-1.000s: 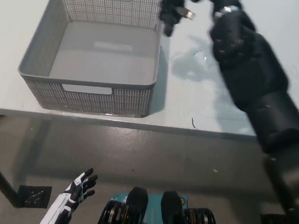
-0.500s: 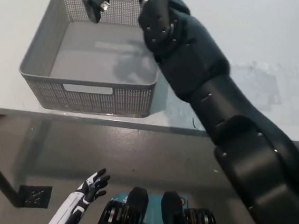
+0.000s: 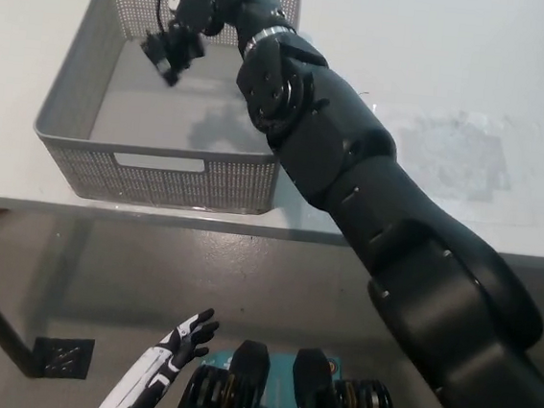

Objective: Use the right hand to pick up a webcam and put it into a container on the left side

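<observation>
White tabletop (image 3: 477, 79) fills the upper part of the head view, with grey floor (image 3: 74, 262) below its front edge. One grey perforated basket (image 3: 74, 161) stands on the table's left part, with a slot handle in its near wall; no writing can be read on it or anywhere else. The black right arm (image 3: 351, 183) reaches diagonally from the lower right across the basket's right rim. At its end the right hand (image 3: 196, 9) is above the basket's far half, its fingers closed around one black webcam (image 3: 169, 49), which hangs just below and to the left of the hand, over the basket's interior and clear of its floor. A thin black cable loops above the webcam by the hand. The white left hand (image 3: 187, 336) rests low at the bottom left, off the table, fingers spread and holding nothing.
</observation>
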